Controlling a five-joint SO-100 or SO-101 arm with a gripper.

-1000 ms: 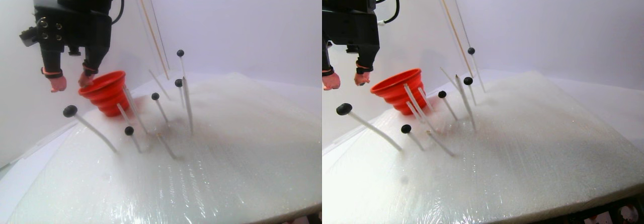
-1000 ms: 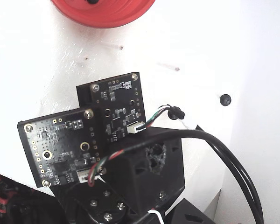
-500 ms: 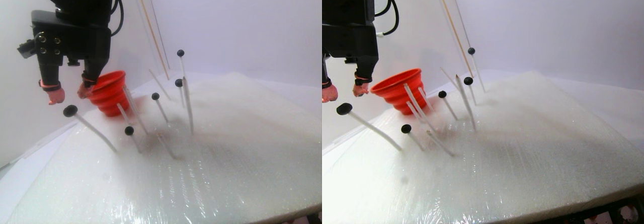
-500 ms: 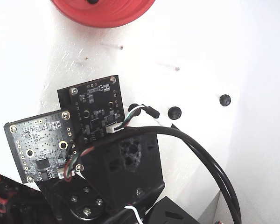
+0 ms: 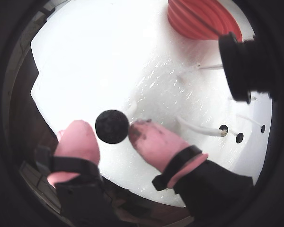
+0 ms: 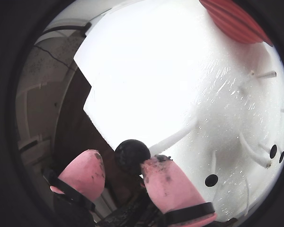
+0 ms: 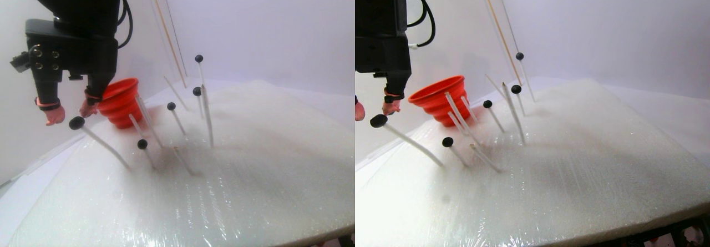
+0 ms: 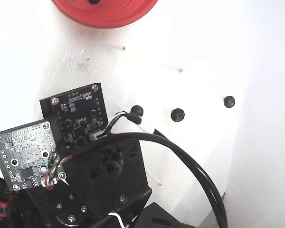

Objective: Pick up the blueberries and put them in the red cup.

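The hand (image 5: 112, 135) is spread open with its pink fingertips (image 5: 149, 139) on either side of a blueberry (image 5: 111, 126) that sits on the tip of a slanted white stick (image 7: 102, 143); in a wrist view the right pad seems to touch it, the left stands just apart. The gap lines up with the berry, so closing should catch it, I judge. The red cup (image 7: 117, 101) stands near, beyond the hand on the white foam pad (image 7: 249, 164), with more blueberries (image 7: 171, 106) on sticks beside it

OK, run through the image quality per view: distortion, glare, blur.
Both wrist views: fisheye, with a black ring around the picture; the white foam is blown out, while the hand and the blueberry are sharp. Stereo pair view: soft and hazy, sheen on the film. Fixed view: the surface overexposed, the red cup cropped at the top.
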